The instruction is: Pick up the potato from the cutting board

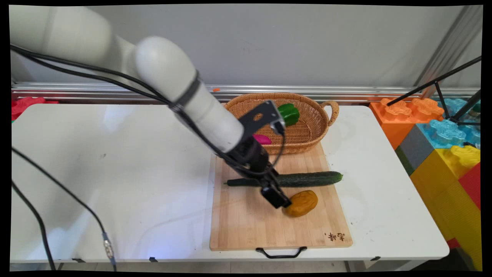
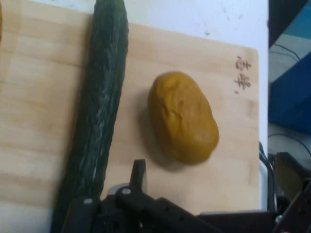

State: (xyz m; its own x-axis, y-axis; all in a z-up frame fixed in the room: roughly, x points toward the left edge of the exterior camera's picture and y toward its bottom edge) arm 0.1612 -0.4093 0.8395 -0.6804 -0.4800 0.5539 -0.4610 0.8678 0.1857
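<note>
Dark green cucumber (image 1: pixel 303 179), ochre potato (image 1: pixel 302 203), pale wood board (image 1: pixel 246 223), tan basket (image 1: pixel 307 130)

Cutting board (image 1: pixel 246 227): the near half toward its handled edge lay bare wood, open to a gripper, as did the white table (image 1: pixel 111 173) left of the board's left edge. Obstacles: cucumber (image 1: pixel 307 179) lying across the board's middle from left edge to right edge, yellow-brown potato (image 1: pixel 303 202) just on its near side, and wicker basket (image 1: pixel 307 132) overlapping the board's far edge. Coloured blocks (image 1: pixel 442 134) stood off the table's right edge.
</note>
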